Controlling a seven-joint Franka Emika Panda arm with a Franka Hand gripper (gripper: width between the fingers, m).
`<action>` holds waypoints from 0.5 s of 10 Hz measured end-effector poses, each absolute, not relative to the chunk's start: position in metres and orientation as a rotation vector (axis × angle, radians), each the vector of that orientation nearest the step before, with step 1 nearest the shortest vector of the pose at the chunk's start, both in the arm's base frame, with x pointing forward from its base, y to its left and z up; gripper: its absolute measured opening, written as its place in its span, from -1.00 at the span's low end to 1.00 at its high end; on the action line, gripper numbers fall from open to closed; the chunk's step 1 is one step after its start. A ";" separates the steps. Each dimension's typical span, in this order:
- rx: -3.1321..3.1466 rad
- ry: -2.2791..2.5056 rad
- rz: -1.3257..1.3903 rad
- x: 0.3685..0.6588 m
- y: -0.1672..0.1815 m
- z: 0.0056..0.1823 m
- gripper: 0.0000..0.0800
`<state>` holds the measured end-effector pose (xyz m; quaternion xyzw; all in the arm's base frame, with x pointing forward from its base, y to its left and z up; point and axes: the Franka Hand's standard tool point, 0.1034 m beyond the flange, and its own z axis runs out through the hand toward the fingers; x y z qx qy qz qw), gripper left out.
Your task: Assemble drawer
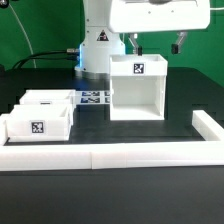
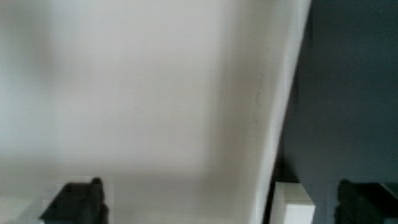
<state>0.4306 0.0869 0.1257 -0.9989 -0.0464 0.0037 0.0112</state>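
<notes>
The large open-fronted white shell point(image 1: 138, 90) stands mid-table with a tag on its top. Two small white trays lie at the exterior view's left: one in front with a tag on its face point(image 1: 38, 124), one behind it point(image 1: 50, 100). My gripper point(image 1: 157, 45) hangs just above the shell's top, toward its back, jaws wide open and holding nothing. In the wrist view the gripper point(image 2: 219, 205) shows two dark fingertips point(image 2: 75, 200) far apart. The shell's white surface point(image 2: 143, 100) fills most of that view, and its edge lies between the fingertips.
The marker board point(image 1: 93, 98) lies flat between the trays and the shell. A long low white border wall point(image 1: 110, 154) runs along the front and turns up the right side point(image 1: 210, 126). The arm's base point(image 1: 100, 45) stands behind the shell.
</notes>
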 end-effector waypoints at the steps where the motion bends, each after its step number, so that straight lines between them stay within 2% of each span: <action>1: -3.103 -0.068 0.007 0.429 0.087 0.125 0.62; 2: -3.077 0.112 0.001 0.422 0.086 0.120 0.62; 5: -3.071 0.260 0.015 0.402 0.098 0.108 0.62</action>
